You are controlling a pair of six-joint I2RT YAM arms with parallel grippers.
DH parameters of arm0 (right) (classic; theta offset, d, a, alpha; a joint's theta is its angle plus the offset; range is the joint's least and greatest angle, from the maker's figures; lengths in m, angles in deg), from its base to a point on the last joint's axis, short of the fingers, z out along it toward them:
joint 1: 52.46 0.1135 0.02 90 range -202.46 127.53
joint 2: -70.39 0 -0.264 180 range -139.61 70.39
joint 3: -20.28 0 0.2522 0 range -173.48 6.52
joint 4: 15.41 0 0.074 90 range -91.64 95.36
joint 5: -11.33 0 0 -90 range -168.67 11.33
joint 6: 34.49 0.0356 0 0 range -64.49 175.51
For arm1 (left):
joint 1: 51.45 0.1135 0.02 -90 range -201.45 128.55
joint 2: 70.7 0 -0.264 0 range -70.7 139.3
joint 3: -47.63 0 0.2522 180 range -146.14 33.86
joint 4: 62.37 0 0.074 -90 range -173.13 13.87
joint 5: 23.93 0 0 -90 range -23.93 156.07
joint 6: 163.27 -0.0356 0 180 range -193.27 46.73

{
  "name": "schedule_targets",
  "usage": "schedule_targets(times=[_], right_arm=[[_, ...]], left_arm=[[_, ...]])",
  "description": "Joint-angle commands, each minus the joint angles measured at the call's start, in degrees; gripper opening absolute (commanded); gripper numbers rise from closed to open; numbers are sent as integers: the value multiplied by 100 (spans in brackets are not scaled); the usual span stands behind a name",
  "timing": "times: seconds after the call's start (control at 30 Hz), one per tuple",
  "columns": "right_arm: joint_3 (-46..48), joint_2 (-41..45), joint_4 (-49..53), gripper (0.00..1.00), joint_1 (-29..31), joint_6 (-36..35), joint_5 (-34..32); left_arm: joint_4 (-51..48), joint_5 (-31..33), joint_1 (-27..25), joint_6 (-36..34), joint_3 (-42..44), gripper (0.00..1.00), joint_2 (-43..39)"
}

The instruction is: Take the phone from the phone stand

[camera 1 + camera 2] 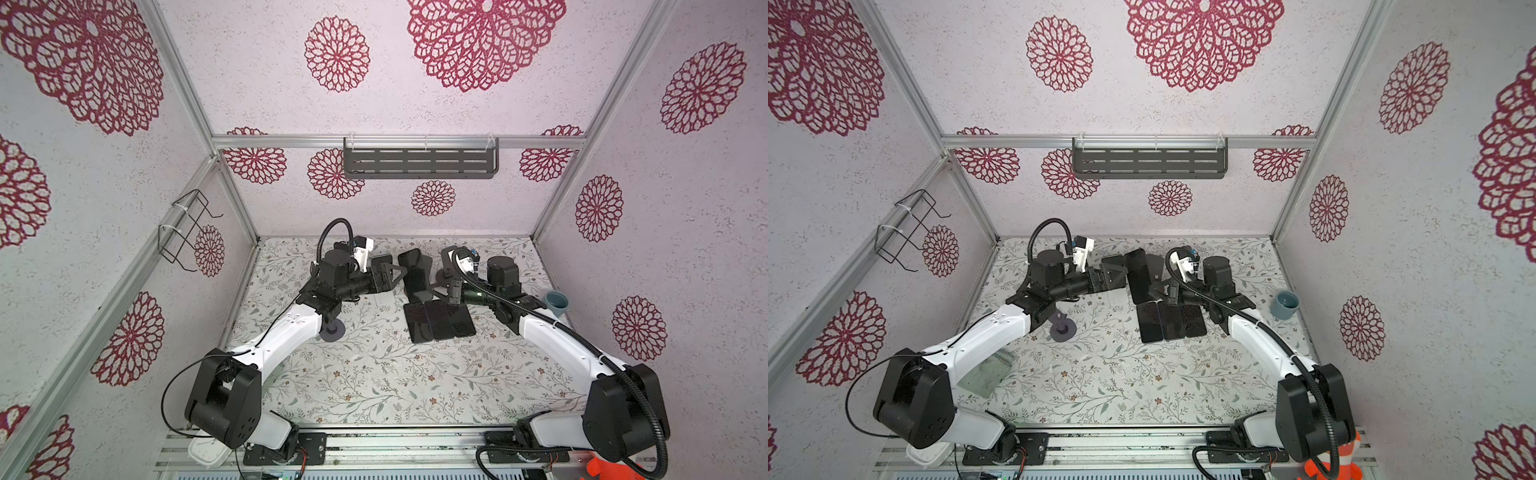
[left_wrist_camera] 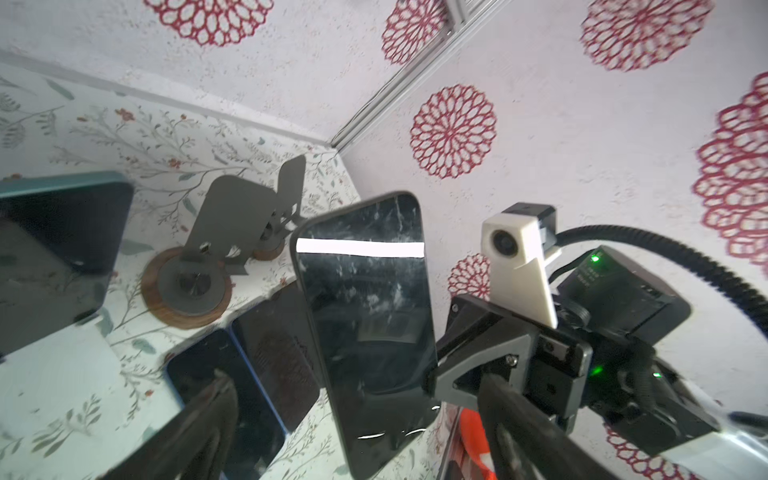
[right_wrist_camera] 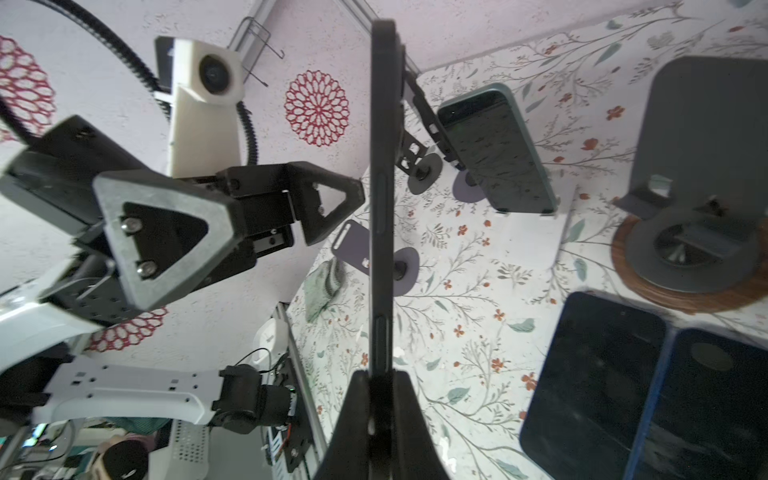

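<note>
Blurred and cut off at the frame edge in the left wrist view, the left gripper's (image 2: pixel 353 376) fingers (image 2: pixel 199 419) stand wide apart, holding nothing. Just ahead of them the phone (image 2: pixel 365 316) stands upright, its scuffed dark face turned toward them. The right gripper (image 3: pixel 380 378) is clamped on the phone's side edge. The phone looks clear of the wood-based phone stand (image 3: pixel 698 166), which is empty just beyond that gripper, though the phone's lower end is hidden. Three more phones (image 1: pixel 438 322) lie flat beneath the right gripper. A label (image 2: pixel 588 274) on the right arm is too small to read.
</note>
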Motion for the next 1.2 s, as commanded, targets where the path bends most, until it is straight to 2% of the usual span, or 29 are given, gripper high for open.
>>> schedule_targets(times=[0.0, 0.17, 0.27, 0.43, 0.67, 0.77, 0.93, 1.07, 1.1, 1.17], right_arm=[[-274, 197, -1270, 0, 25, 526, 754], [-141, 55, -2423, 0, 57, 1342, 1031], [-89, -46, -2835, 0, 99, 1599, 1055], [-88, -245, -3102, 0, 149, 1756, 1062], [-165, -499, -2948, 0, 164, 1610, 930], [-264, -596, -2578, 1, 175, 1334, 840], [-278, -673, -2637, 20, 169, 1333, 845], [-333, -648, -2376, 57, 91, 1113, 778], [-358, -615, -2192, 64, 45, 997, 748], [-381, -517, -1828, 71, -95, 764, 657]], left_arm=[[1041, -534, 45, 258, -37, 91, 12], [1532, -613, 47, 480, 45, 80, 138], [2115, -697, 34, 717, 172, 72, 194], [2772, -727, -37, 956, 380, 47, 172], [2464, -502, -148, 831, 443, 16, -50], [2227, -370, -214, 630, 450, 2, -133], [1955, -120, -255, 348, 522, 0, -314], [1478, 65, -250, 176, 466, 0, -423], [1172, 134, -250, 68, 409, 0, -469], [574, 356, -253, -127, 315, 0, -563]])
